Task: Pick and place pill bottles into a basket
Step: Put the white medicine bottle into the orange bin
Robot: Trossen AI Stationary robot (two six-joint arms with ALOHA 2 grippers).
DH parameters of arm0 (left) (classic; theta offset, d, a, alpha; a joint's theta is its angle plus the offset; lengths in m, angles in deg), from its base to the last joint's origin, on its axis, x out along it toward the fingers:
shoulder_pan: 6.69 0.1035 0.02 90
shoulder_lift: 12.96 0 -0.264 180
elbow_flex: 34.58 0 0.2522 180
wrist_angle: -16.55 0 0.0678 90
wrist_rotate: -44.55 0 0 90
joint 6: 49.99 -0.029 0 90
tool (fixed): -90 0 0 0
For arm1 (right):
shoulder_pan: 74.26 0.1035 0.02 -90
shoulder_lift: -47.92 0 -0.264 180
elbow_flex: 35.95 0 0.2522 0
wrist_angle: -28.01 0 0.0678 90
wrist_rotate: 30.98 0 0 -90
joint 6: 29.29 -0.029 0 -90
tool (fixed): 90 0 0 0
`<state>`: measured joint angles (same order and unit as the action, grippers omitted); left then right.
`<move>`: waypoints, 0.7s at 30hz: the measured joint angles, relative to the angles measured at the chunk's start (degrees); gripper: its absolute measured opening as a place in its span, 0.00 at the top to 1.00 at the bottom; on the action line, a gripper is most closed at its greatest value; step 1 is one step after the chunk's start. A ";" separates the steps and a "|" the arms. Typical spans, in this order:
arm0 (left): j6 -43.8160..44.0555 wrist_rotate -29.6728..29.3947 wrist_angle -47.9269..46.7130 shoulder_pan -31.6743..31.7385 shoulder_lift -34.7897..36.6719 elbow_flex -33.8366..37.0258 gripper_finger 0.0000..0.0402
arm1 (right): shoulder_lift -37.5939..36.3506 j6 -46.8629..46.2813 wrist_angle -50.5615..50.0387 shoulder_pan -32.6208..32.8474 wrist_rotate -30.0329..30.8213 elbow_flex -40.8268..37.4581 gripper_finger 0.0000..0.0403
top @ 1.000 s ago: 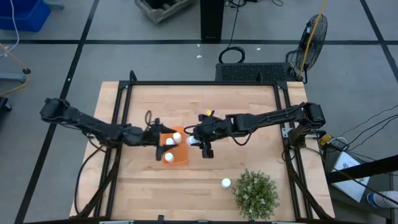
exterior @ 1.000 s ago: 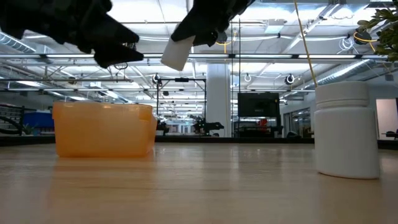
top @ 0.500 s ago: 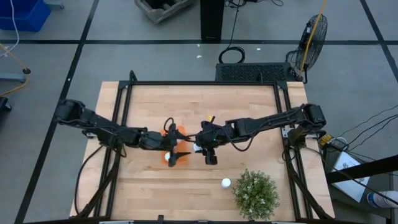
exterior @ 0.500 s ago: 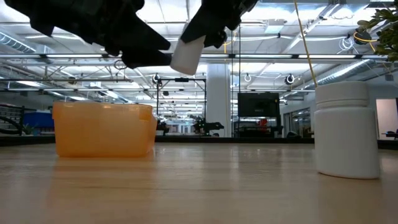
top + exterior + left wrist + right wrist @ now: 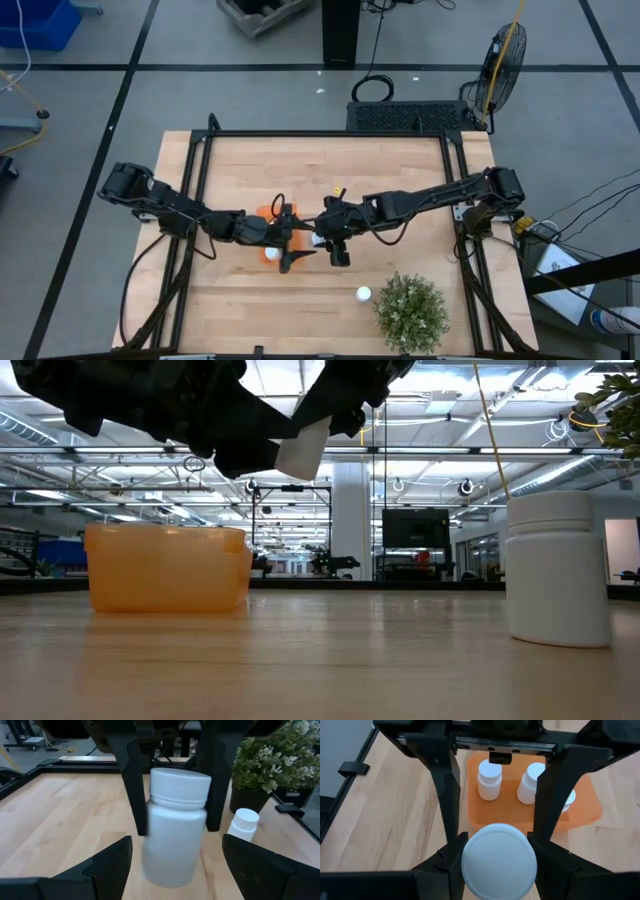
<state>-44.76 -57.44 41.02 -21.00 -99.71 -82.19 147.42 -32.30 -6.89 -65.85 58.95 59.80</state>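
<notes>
Above the wooden table (image 5: 400,170), the left gripper (image 5: 295,251) has advanced, fingers spread around the pill bottle (image 5: 175,825) clamped in the right gripper (image 5: 333,246), just beside the orange basket (image 5: 165,568).

The high camera looks straight down on the whole table (image 5: 400,170), the low one sits at tabletop height facing the room, and both wrist cameras look closely at the same held pill bottle (image 5: 176,825) from opposite sides.
</notes>
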 joint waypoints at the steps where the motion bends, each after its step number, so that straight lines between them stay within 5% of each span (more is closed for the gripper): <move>1: 0.00 0.00 0.30 0.17 -0.30 0.00 0.23 | 0.00 0.00 0.02 0.00 0.00 0.00 0.59; 15: -0.72 1.55 6.79 2.35 -4.10 0.05 0.23 | -0.02 0.02 1.01 0.00 0.02 0.00 0.59; 18: -3.69 1.57 7.16 2.17 -3.97 0.05 0.31 | 0.00 0.02 1.10 -0.02 0.04 -0.01 0.59; 21: -6.31 1.98 7.25 2.11 -3.92 0.05 0.49 | 0.00 0.03 1.23 -0.02 0.18 0.00 0.59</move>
<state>-51.06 -55.46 48.27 -18.90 -103.63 -82.14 147.42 -32.27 -5.66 -65.87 59.13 59.80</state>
